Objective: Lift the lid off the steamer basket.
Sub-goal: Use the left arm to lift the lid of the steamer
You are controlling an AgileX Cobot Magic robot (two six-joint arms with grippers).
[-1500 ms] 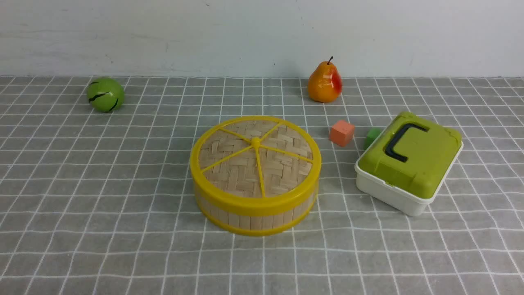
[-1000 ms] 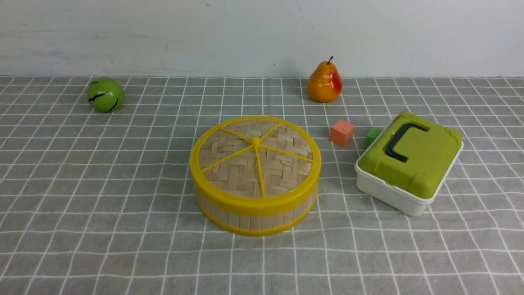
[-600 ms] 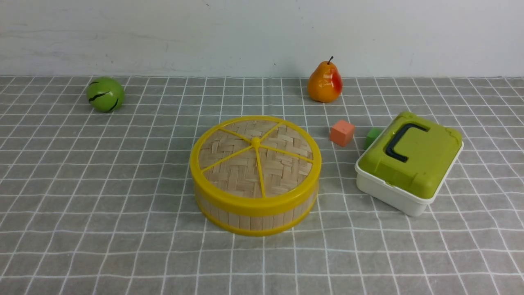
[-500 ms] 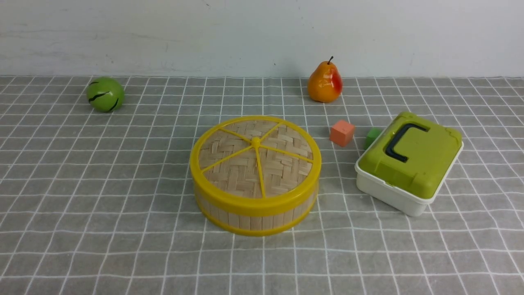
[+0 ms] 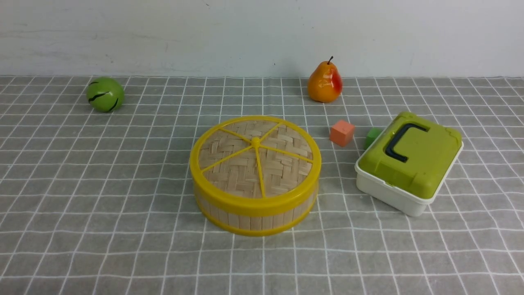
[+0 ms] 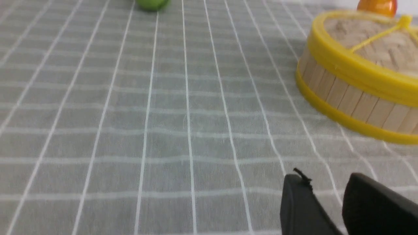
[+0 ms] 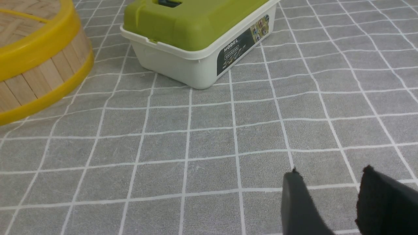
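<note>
Lid (image 5: 254, 157): seated flat on steamer basket (image 5: 254, 219), worktop (image 5: 102, 184) centre.
Left pincer (image 6: 326, 178): parted, holding nothing.
Right pincer (image 7: 331, 171): parted, holding nothing.

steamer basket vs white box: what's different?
Shape: the steamer basket is round; the white box is rectangular.
Walls: the basket's are bamboo slats; the box's are white plastic.
Tops: the basket's lid is woven bamboo with a centre knob; the box's green lid has a dark handle.
Shared: both sit closed on the checked cloth.
</note>
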